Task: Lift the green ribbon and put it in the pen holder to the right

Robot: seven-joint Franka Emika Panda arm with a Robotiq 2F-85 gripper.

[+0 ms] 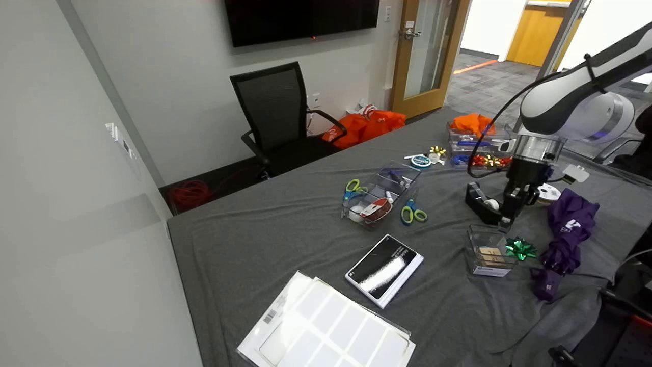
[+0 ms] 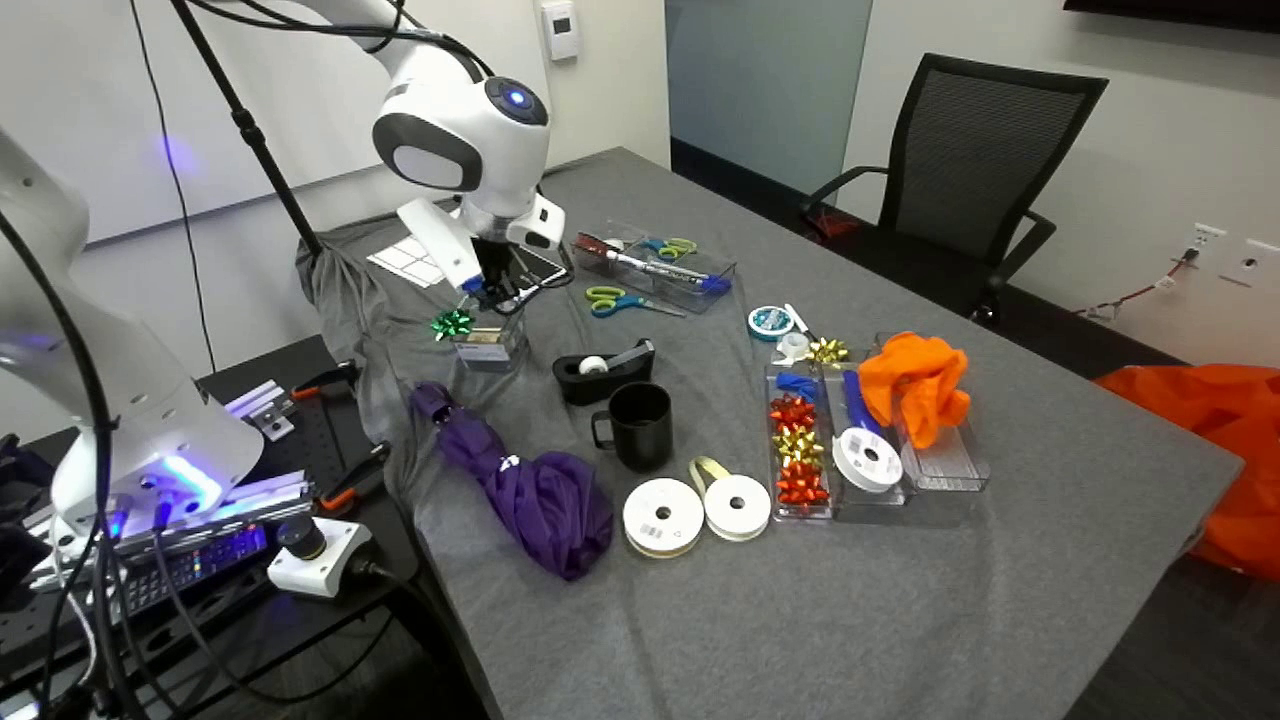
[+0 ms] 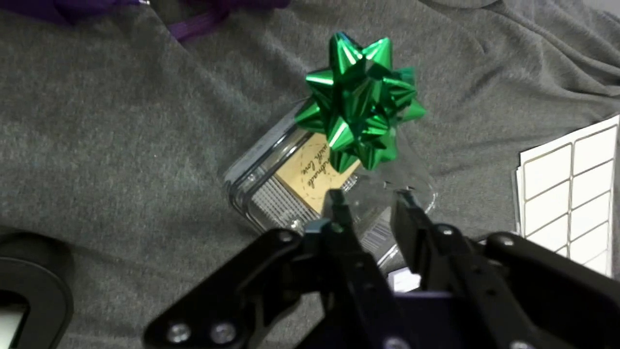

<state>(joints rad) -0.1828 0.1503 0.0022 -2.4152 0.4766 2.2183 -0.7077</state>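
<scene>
In an exterior view the bench (image 2: 900,600) carries the whole spread, and the arm (image 2: 440,120) leans over its far left part. The umbrella (image 2: 545,510) lies at the near left, where anything let go early on the way right might end up on its folds. The hand (image 3: 369,199) hangs over the clear box (image 2: 497,360), its two sides apart with nothing held; whether it touches the box cannot be told. Those clear walls are easy to misjudge, so a descent slightly off line could land on the rim and shove or tip the box. To the right, the dispenser (image 2: 622,378) stands near the likely path, and a low carry could strike it. The mug (image 2: 643,428), nearer than the dispenser, seems to be the goal; its handle points left, toward the likely approach, so a low pass could hook it and turn the mug over. The green bow (image 3: 361,97), the thing to lift, sits at the box's left edge, partly over it; what supports it cannot be told. The hand is short of it. Its points look springy: a pinch on the outer loops alone could bend them and let it slip, and later they could catch on the mug's lip, leaving it perched there. The fingertips (image 3: 334,198) look narrow, so a shallow grip would probably twist.
</scene>
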